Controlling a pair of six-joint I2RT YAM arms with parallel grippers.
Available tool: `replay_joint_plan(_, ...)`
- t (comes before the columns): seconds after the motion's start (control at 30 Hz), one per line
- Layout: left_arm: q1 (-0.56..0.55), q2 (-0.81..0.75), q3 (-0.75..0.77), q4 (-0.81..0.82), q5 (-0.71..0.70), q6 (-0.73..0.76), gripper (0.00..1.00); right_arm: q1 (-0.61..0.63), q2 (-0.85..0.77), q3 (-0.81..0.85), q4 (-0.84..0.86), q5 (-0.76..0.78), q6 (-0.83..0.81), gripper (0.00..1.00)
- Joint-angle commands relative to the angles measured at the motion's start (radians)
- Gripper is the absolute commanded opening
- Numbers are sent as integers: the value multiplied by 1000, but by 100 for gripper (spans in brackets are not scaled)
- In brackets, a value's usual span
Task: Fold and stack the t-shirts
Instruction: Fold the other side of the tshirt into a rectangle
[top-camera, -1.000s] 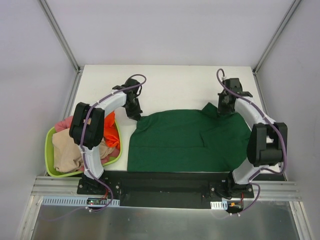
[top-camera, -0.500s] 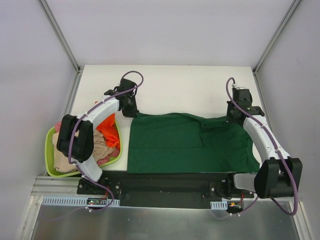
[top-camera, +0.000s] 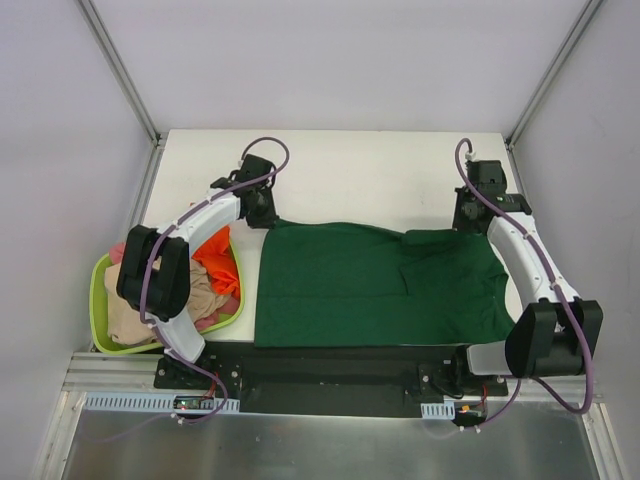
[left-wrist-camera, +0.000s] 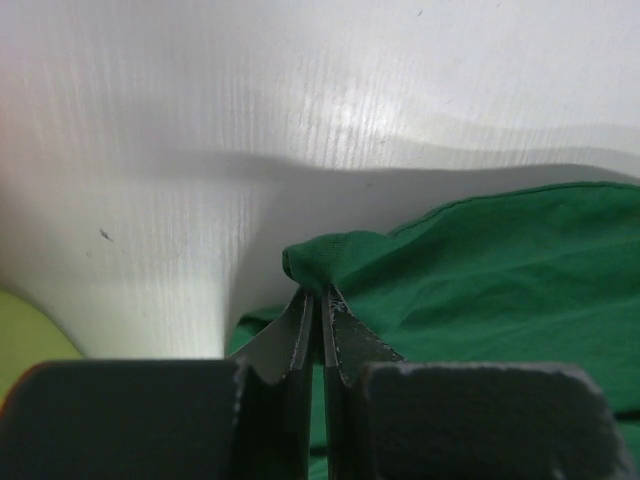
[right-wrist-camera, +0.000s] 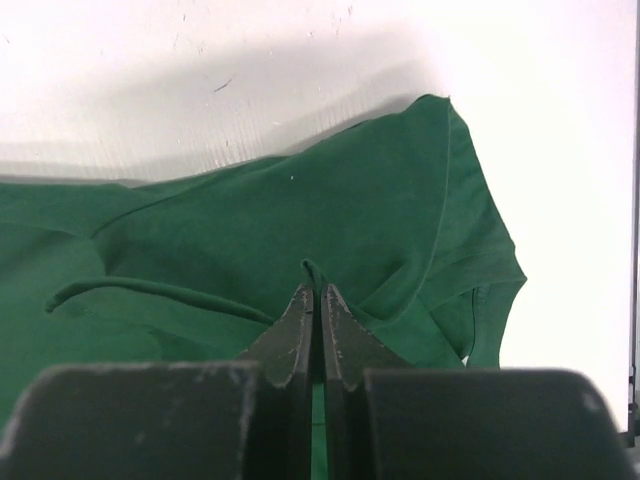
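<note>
Closest to me, the near part of the green shirt (top-camera: 370, 290) lies on the white table (top-camera: 380, 170), with its near hem along the edge where the arm bases are bolted. Just left of the shirt stands a lime plastic basket (top-camera: 95, 300). It holds a beige shirt (top-camera: 135, 312), an orange shirt (top-camera: 215, 262) and a pink shirt (top-camera: 125, 250), all bunched together.

At the shirt's far left corner I have the left gripper (left-wrist-camera: 318, 300). Its jaws are pressed together on a small pinch of green cloth, which bulges just above the tips. At the shirt's far right corner the right gripper (right-wrist-camera: 314, 290) is clamped the same way on a little ridge of fabric. From its wrist camera, a sleeve spreads to the right of that ridge and a raised crease runs off to the left.

From above, the left arm reaches over the basket and the right arm over the shirt's outer side. Beyond the shirt's far edge, bare table runs to the back wall.
</note>
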Motion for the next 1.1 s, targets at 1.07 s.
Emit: replay_joint_plan(1.07, -81, -507, -587, 244, 95, -122, 0, -123, -347, -160, -314, 18, 63, 5)
